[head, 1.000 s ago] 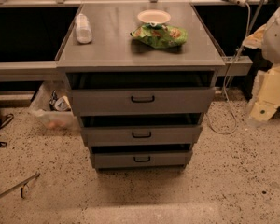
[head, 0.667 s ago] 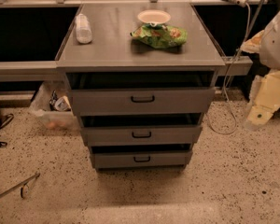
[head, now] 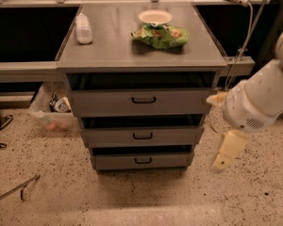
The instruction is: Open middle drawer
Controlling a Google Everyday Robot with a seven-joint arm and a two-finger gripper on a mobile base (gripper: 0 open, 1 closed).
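The middle drawer (head: 142, 135) is the second of three grey fronts in the metal cabinet, with a small black handle (head: 142, 136) at its centre and a dark gap above it. My gripper (head: 225, 155), cream-coloured, hangs down from the white arm (head: 259, 100) to the right of the cabinet. It is level with the middle and bottom drawers, clear of the cabinet's right side and touching nothing.
On the cabinet top (head: 113, 46) lie a white bottle (head: 83, 28), a white bowl (head: 154, 16) and a green chip bag (head: 161, 35). The top drawer (head: 139, 101) and bottom drawer (head: 142, 161) flank the middle one. A plastic bin (head: 49, 109) sits on the floor left. Cables (head: 240, 41) hang at the right.
The arm has swung left and downward, bringing the gripper from beside the top drawer to lower down near the cabinet's right side. The drawers have not moved.
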